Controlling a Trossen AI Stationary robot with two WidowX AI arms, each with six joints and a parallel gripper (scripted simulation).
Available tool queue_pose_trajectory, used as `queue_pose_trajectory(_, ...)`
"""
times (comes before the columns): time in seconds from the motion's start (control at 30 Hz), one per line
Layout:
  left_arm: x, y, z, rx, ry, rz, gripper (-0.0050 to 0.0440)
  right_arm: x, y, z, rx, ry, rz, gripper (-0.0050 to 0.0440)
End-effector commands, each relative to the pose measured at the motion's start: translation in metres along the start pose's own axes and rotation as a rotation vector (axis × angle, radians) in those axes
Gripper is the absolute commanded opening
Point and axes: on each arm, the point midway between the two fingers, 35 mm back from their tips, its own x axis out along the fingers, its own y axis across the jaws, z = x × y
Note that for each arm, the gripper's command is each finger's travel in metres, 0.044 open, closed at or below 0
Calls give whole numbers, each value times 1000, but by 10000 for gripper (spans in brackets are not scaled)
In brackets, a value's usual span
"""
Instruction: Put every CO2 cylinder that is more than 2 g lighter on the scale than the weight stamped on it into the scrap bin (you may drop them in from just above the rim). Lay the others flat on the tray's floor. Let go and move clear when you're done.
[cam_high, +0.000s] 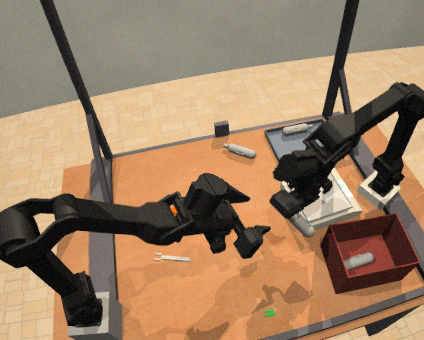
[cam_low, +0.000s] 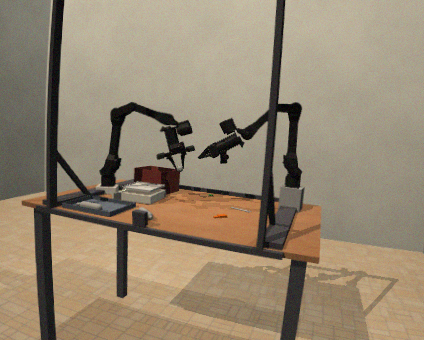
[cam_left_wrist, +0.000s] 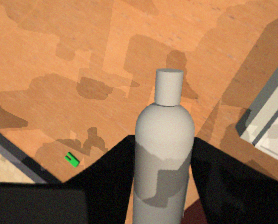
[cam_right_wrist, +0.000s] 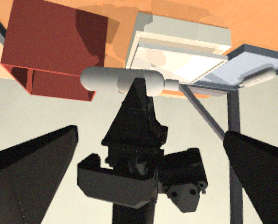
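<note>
Total cylinders in view: four. Gripped between the left fingers, closed on both sides of the body: one cylinder (cam_high: 303, 226) (cam_left_wrist: 165, 150) (cam_right_wrist: 102, 79), raised above the worktop (cam_high: 150, 170) (cam_low: 185, 220) (cam_left_wrist: 50, 50) (cam_right_wrist: 245, 12) near the scale and the bin. Apparently about level, though partly hidden by the arm in the top view.

Inside the one red bin (cam_high: 345, 272) (cam_low: 172, 180) (cam_right_wrist: 50, 40): one binned cylinder (cam_high: 361, 259), lying down. On the floor of the one blue tray (cam_high: 285, 146) (cam_low: 112, 208) (cam_right_wrist: 225, 65): one tray cylinder (cam_high: 296, 129) (cam_low: 90, 205) (cam_right_wrist: 260, 76), flat. On the worktop, near the one dark block (cam_high: 221, 128) (cam_low: 140, 218): one loose cylinder (cam_high: 241, 150) (cam_low: 148, 213), on its side.

Right fingers (cam_high: 237, 194) (cam_low: 205, 153): wide open, with nothing between, well apart from the bin.

Scale (cam_high: 350, 213) (cam_low: 142, 195) (cam_left_wrist: 255, 131) (cam_right_wrist: 150, 31), quantity one: between tray and bin. Display value and stamped weights: too small to read.

Small items on the worktop: one white forked tool (cam_high: 175, 258) (cam_low: 240, 209), one green piece (cam_high: 269, 313) (cam_low: 210, 195) (cam_left_wrist: 72, 159), one orange piece (cam_low: 220, 216).
</note>
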Motion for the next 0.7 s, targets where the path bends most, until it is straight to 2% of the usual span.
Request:
queue_pose_trajectory(0.0,-15,4,6,-209,-27,58,-50,-2,0,-9,2,23,1,440)
queue_pose_trajectory(0.13,-15,4,6,-381,-35,59,-50,-2,0,-9,2,23,1,440)
queue_pose_trajectory(0.2,-15,4,6,-381,-35,59,-50,-2,0,-9,2,23,1,440)
queue_pose_trajectory(0.67,-14,4,2,-1032,-53,62,-50,-2,0,-9,2,23,1,440)
